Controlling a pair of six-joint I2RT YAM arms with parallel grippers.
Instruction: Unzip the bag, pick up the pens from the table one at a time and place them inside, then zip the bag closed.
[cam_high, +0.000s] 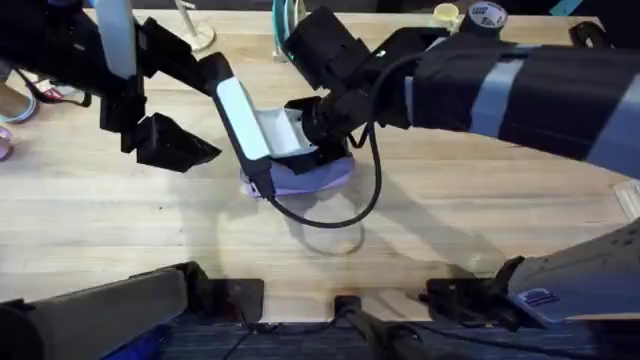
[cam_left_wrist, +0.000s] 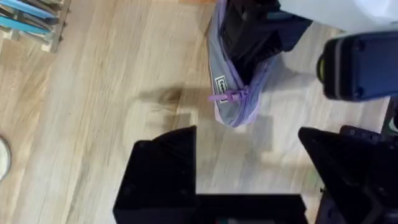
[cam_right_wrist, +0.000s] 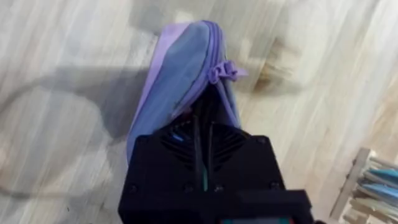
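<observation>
Lavender fabric is what you are working: the bag (cam_high: 300, 178) is lying near the middle of the surface (cam_high: 450, 230), open mouth up, with the zipper pull (cam_left_wrist: 225, 96) at the end facing the left gripper (cam_left_wrist: 249, 180). Your right gripper (cam_right_wrist: 202, 146) is reaching into the bag's open mouth with its jaws together, though you cannot tell exactly what they are pinching. Your left jaws are hanging apart high above the table, well away from the pull. Judging by this, you are putting a pen into the bag; open the right jaws to release it while you are keeping the left gripper still.
</observation>
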